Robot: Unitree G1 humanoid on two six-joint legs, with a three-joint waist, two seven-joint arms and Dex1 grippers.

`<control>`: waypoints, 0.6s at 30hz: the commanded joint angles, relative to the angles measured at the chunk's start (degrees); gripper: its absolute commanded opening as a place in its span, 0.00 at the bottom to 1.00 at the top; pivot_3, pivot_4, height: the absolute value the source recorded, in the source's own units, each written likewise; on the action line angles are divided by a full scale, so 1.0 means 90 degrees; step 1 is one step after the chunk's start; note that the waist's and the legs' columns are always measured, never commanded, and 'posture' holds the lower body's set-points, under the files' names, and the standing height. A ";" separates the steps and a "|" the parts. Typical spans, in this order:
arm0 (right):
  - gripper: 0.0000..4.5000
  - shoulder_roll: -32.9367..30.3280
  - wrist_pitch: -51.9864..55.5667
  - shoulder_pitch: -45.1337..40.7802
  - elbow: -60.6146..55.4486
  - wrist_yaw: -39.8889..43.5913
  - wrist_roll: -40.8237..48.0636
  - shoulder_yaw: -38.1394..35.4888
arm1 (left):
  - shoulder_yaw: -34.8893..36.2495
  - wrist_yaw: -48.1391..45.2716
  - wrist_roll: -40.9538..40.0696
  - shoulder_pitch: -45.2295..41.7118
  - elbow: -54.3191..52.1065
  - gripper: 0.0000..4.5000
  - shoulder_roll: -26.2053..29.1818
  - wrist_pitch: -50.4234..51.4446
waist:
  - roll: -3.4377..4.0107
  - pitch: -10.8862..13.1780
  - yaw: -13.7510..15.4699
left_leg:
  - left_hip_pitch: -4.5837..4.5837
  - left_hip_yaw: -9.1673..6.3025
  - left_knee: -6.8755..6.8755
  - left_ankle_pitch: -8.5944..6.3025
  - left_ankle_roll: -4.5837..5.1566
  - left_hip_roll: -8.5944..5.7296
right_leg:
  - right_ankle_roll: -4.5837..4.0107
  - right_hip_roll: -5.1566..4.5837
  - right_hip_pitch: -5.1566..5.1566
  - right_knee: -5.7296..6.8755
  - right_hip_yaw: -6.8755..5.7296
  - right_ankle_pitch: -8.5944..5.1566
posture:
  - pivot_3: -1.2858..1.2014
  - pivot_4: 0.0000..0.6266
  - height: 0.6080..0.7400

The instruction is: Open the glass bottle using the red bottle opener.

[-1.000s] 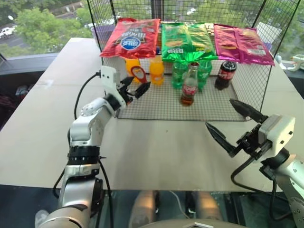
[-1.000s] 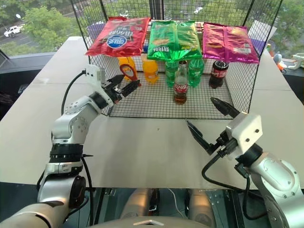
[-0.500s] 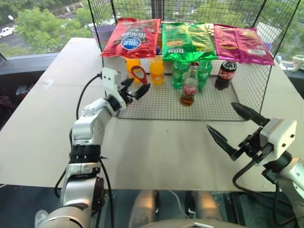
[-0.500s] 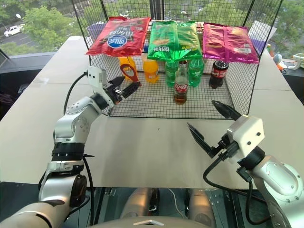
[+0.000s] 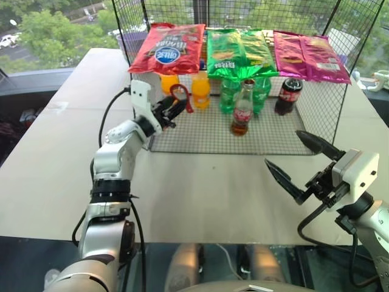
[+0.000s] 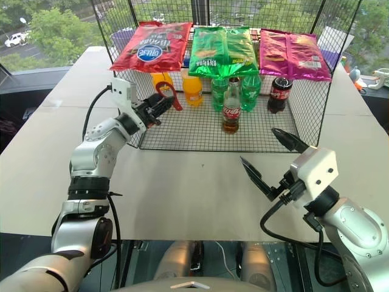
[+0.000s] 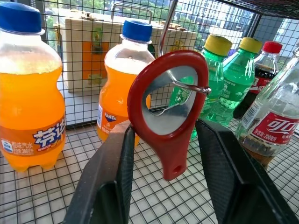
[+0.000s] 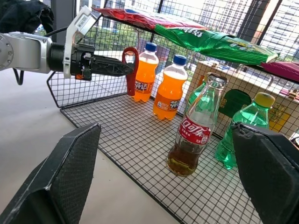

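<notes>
The red bottle opener (image 7: pixel 171 158) hangs by its ring from a wire hook at the left side of the wire rack. My left gripper (image 5: pixel 176 108) reaches in level, and its two fingers press against either side of the ring's lower part. Farther right on the rack's mesh floor stands the glass bottle (image 5: pixel 242 112), upright with dark cola at its bottom and a red label. It also appears in the right wrist view as the glass bottle (image 8: pixel 196 130). Over the table's near right, my right gripper (image 5: pixel 282 149) is held wide open and empty.
The wire rack (image 5: pixel 206 137) carries red, green and pink snack bags (image 5: pixel 238 53) on its top. Two orange soda bottles (image 7: pixel 30 98) stand behind the opener. Green bottles (image 5: pixel 228 94) and a dark cola bottle (image 5: pixel 288 95) stand near the glass bottle. The pale table (image 5: pixel 200 188) lies in front.
The left gripper's fingers have narrowed from wide open onto the hanging opener. The right arm has stayed where it was.
</notes>
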 commanded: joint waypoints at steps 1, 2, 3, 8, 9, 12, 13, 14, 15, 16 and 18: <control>1.00 0.0000 -0.0148 -0.0017 -0.0123 -0.0028 -0.0033 -0.0082 | 0.0060 -0.0098 0.0031 -0.0280 0.0032 0.52 0.0030 -0.0239 | 0.0000 0.0000 0.0003 | 0.0000 -0.0001 0.0002 0.0000 0.0000 0.0000 | 0.0000 0.0000 0.0000 0.0000 0.0000 0.0000 | 0.52 0.24 1.00; 1.00 0.0002 -0.0150 -0.0013 -0.0121 -0.0028 -0.0037 -0.0086 | 0.0058 -0.0110 0.0034 -0.0294 0.0057 0.52 0.0029 -0.0260 | -0.0001 0.0000 0.0003 | -0.0001 -0.0001 0.0002 0.0000 0.0000 0.0000 | -0.0001 0.0000 0.0001 0.0000 -0.0001 -0.0001 | 0.52 0.24 1.00; 1.00 0.0005 -0.0151 -0.0011 -0.0120 -0.0030 -0.0044 -0.0086 | 0.0058 -0.0121 0.0034 -0.0305 0.0078 0.52 0.0028 -0.0276 | -0.0001 0.0000 0.0003 | -0.0001 -0.0001 0.0004 0.0000 0.0000 0.0000 | -0.0001 -0.0001 0.0001 0.0000 -0.0001 0.0000 | 0.52 0.24 1.00; 1.00 0.0020 -0.0148 0.0010 -0.0129 -0.0045 -0.0094 -0.0068 | 0.0082 -0.0268 0.0015 -0.0338 0.0178 0.23 0.0046 -0.0368 | -0.0001 0.0000 0.0000 | 0.0000 -0.0001 0.0004 0.0000 0.0001 0.0000 | 0.0000 0.0000 0.0002 0.0000 0.0000 0.0000 | 0.52 0.24 1.00; 1.00 0.0020 -0.0147 0.0011 -0.0128 -0.0045 -0.0099 -0.0070 | 0.0087 -0.0293 0.0014 -0.0339 0.0195 0.17 0.0056 -0.0384 | -0.0001 0.0000 -0.0001 | 0.0000 -0.0001 0.0004 0.0000 0.0000 0.0000 | 0.0000 0.0000 0.0002 0.0000 -0.0001 0.0000 | 0.52 0.24 1.00; 1.00 0.0022 -0.0143 0.0013 -0.0125 -0.0048 -0.0113 -0.0070 | 0.0106 -0.0359 0.0013 -0.0340 0.0238 0.02 0.0080 -0.0413 | -0.0001 0.0000 0.0000 | 0.0000 -0.0001 0.0004 0.0000 0.0000 0.0000 | 0.0000 0.0000 0.0003 0.0001 -0.0001 0.0000 | 0.52 0.24 1.00; 1.00 0.0021 -0.0138 0.0015 -0.0132 -0.0051 -0.0116 -0.0069 | 0.0110 -0.0392 0.0003 -0.0332 0.0235 0.02 0.0093 -0.0416 | -0.0001 0.0000 0.0000 | 0.0000 -0.0001 0.0005 0.0000 0.0001 0.0000 | 0.0000 0.0000 0.0003 0.0001 -0.0001 0.0000 | 0.52 0.24 1.00; 1.00 0.0021 -0.0135 0.0014 -0.0133 -0.0052 -0.0118 -0.0068 | 0.0113 -0.0427 -0.0009 -0.0318 0.0225 0.02 0.0106 -0.0415 | -0.0002 0.0000 0.0000 | 0.0000 -0.0001 0.0006 0.0000 0.0001 0.0000 | 0.0000 0.0000 0.0003 0.0001 -0.0001 0.0000 | 0.52 0.24 1.00; 1.00 0.0023 -0.0130 0.0014 -0.0138 -0.0058 -0.0123 -0.0059 | 0.0118 -0.0458 -0.0020 -0.0301 0.0215 0.02 0.0121 -0.0414 | -0.0002 0.0000 0.0000 | 0.0000 -0.0001 0.0007 0.0000 0.0001 0.0000 | 0.0000 0.0000 0.0004 0.0001 -0.0001 0.0000 | 0.52 0.24 1.00; 1.00 0.0023 -0.0129 0.0011 -0.0133 -0.0058 -0.0128 -0.0052 | 0.0127 -0.0509 -0.0041 -0.0281 0.0202 0.02 0.0133 -0.0412 | -0.0002 0.0000 -0.0001 | 0.0000 -0.0001 0.0007 0.0000 0.0001 0.0000 | 0.0000 0.0000 0.0004 0.0001 -0.0001 0.0000 | 0.52 0.24 1.00; 1.00 0.0027 -0.0126 0.0002 -0.0121 -0.0062 -0.0141 -0.0032 | 0.0147 -0.0687 -0.0133 -0.0219 0.0137 0.02 0.0182 -0.0372 | -0.0001 0.0000 0.0000 | 0.0000 -0.0002 0.0007 0.0000 0.0001 0.0000 | 0.0000 0.0000 0.0004 0.0001 -0.0001 0.0000 | 0.52 0.24 1.00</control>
